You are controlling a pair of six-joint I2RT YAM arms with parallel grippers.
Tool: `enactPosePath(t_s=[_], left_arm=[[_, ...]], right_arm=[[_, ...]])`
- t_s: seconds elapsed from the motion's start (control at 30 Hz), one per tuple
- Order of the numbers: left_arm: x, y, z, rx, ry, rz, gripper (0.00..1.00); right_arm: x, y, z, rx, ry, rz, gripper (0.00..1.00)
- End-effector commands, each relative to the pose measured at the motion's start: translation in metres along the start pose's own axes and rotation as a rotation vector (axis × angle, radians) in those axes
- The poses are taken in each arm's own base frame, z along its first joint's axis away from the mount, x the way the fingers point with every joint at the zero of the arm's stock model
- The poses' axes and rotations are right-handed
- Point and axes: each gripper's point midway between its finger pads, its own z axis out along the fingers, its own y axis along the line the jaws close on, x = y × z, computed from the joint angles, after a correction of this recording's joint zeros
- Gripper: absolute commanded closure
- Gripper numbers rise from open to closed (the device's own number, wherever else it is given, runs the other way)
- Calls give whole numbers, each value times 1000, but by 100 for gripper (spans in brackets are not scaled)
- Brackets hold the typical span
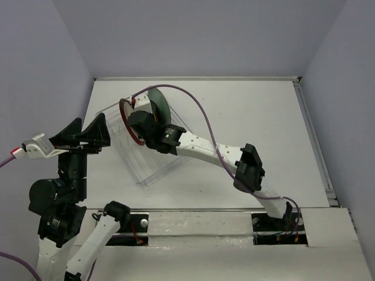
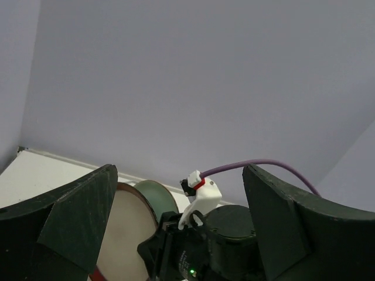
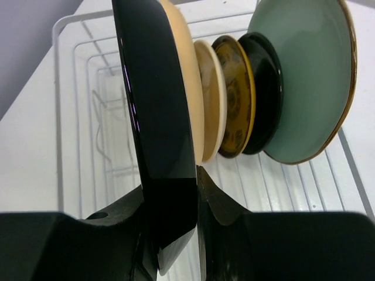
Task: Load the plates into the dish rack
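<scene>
- Plates, from the top camera: a red-rimmed plate point(image 1: 124, 120) is held above the dish rack and a mint-green plate point(image 1: 159, 102) stands on edge in it. The rack sits at an angle on the white table point(image 1: 258, 117), left of centre.
- Same view: the right gripper point(image 1: 136, 122) holds the red-rimmed plate over the rack. The left gripper point(image 1: 88, 133) hovers just beside the rack's left side.
- Left wrist view: the left gripper point(image 2: 181, 228) has its 2 fingers wide apart, holding nothing. Between them show the red-rimmed plate's beige face point(image 2: 126, 234), the mint-green plate point(image 2: 157, 199) and a purple cable point(image 2: 258, 165).
- Right wrist view: the right gripper point(image 3: 170, 234) is clamped on the rim of the red-rimmed plate point(image 3: 155, 117), seen edge-on, dark and glossy here.
- Beside it, in a row inside the rack point(image 3: 76, 117): a cream plate point(image 3: 212, 99), a yellow patterned plate point(image 3: 235, 99), a black plate point(image 3: 265, 93), then the mint-green plate point(image 3: 304, 82).
</scene>
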Motion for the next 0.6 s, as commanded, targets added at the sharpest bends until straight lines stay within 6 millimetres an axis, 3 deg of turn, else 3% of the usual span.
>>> enactPosePath(t_s=[0.0, 0.17, 0.3, 0.57], left_arm=[[-12, 6, -5, -4, -86, 14, 1], [-15, 8, -13, 11, -133, -5, 1], [-7, 6, -12, 29, -119, 1, 1], [0, 4, -9, 45, -107, 0, 1]], right_arm=[[-102, -14, -21, 148, -288, 152, 93], [-104, -3, -8, 142, -310, 162, 93], [-86, 8, 11, 122, -294, 146, 93], [-79, 15, 19, 103, -296, 154, 93]])
